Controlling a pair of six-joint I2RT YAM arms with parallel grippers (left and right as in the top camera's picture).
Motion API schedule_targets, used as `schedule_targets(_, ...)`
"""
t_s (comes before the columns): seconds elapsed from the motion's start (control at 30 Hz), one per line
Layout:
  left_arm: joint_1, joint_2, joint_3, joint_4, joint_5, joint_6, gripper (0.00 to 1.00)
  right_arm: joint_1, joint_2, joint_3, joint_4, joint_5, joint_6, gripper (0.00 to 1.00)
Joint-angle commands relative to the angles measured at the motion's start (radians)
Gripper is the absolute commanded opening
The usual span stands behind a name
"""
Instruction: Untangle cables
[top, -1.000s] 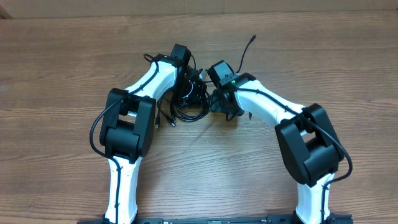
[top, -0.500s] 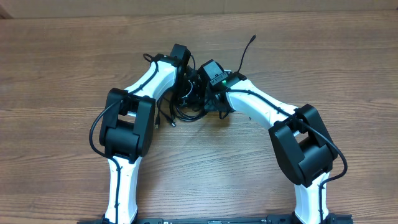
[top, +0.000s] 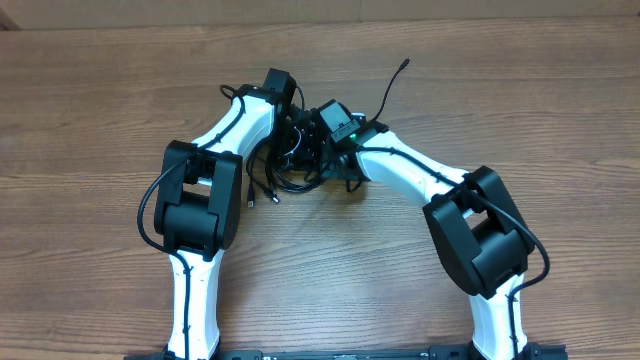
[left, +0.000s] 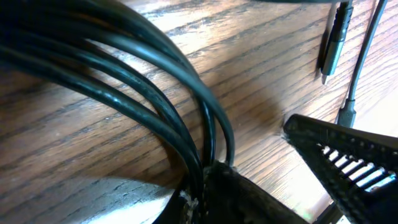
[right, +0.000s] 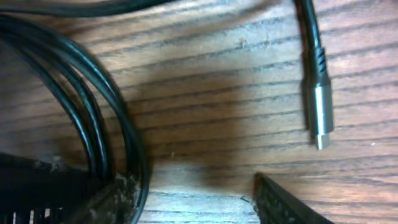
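Note:
The cables (top: 290, 178) lie as a tangle of thin black loops on the wood, between the two wrists. My left gripper (top: 294, 142) is at the far side of the tangle. In the left wrist view it (left: 208, 180) is shut on a bundle of cable strands (left: 149, 93) that run into its jaws. My right gripper (top: 325, 160) is pressed in from the right. In the right wrist view it (right: 186, 205) is open over bare wood, with cable loops (right: 118, 124) against its left finger (right: 68, 196). A silver plug (right: 319, 115) lies ahead on the right.
One loose cable end (top: 398, 75) trails toward the far right of the wooden table (top: 520, 110). Two short plug ends (top: 272, 196) stick out at the pile's near left. The right gripper's ribbed finger (left: 348, 162) and a dark plug (left: 329, 46) show in the left wrist view.
My right arm has slid left into the cable pile, and its jaws stand wider. My left wrist has shifted a little left, still holding the strands.

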Motion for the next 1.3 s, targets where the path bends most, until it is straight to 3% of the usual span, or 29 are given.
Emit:
schedule_targets(0.0, 0.015, 0.088, -0.04, -0.003, -0.216, 0.019, 0.04, 0.01, 0.027, 0.003, 0.008, 0.005, -0.004, 0.63)
schedule_targets(0.5, 0.05, 0.088, -0.041, -0.017, -0.216, 0.018, 0.05, 0.008, 0.027, 0.003, -0.166, 0.138, 0.0, 0.65)
schedule_targets(1.27, 0.267, 0.088, -0.04, -0.057, -0.19, -0.008, 0.09, -0.074, 0.027, 0.006, -0.462, 0.057, -0.031, 0.7)
